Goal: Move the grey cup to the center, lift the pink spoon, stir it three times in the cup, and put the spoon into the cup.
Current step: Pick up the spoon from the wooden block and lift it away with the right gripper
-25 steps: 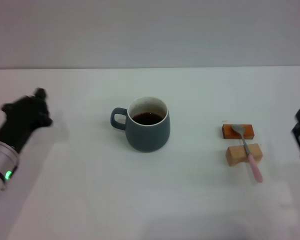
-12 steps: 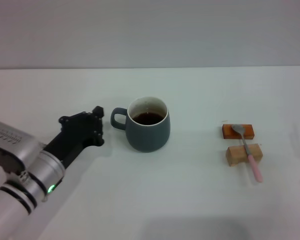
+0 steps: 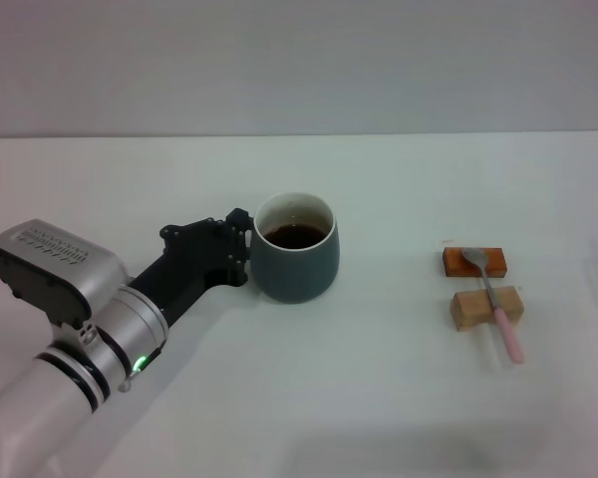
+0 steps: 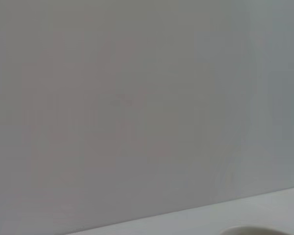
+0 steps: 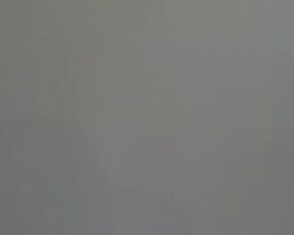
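The grey cup (image 3: 297, 267) stands a little left of the table's middle in the head view, with dark liquid inside; a sliver of its rim (image 4: 255, 230) shows in the left wrist view. My left gripper (image 3: 239, 247) reaches in from the left and is right at the cup's handle side, hiding the handle. The pink spoon (image 3: 493, 304) lies to the right, its metal bowl on an orange block (image 3: 490, 264) and its pink handle across a pale wooden block (image 3: 470, 309). My right gripper is out of view.
The white table (image 3: 379, 398) runs back to a grey wall. The left arm's silver forearm (image 3: 90, 339) fills the front left. The right wrist view shows only flat grey.
My left arm has swung in from the far left to the cup's handle, now covering it. The right gripper, seen at the right edge one second ago, has left the view.
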Robot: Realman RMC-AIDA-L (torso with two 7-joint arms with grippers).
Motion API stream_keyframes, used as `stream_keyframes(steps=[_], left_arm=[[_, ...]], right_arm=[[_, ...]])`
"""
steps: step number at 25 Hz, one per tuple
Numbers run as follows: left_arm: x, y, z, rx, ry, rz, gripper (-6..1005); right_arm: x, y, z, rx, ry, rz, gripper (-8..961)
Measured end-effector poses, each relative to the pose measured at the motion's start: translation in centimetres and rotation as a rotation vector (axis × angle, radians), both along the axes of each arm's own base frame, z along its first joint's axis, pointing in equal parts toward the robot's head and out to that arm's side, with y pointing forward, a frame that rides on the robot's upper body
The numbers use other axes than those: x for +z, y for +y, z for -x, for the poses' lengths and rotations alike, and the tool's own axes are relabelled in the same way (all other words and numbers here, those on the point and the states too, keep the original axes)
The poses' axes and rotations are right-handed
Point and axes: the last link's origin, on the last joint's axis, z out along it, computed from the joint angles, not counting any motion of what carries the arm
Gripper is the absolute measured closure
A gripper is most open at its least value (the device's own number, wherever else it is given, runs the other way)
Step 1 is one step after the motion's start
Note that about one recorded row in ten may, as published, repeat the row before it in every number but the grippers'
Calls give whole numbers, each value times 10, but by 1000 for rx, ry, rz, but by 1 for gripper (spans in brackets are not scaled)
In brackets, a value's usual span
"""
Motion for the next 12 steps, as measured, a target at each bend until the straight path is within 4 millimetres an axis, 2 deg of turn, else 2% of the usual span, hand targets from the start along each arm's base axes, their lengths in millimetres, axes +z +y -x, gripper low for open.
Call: stream_keyframes(steps=[12], left_arm=[[-10, -5, -11, -30, -7, 46, 1001]], right_arm=[[0, 4, 1, 4, 1, 5, 277]])
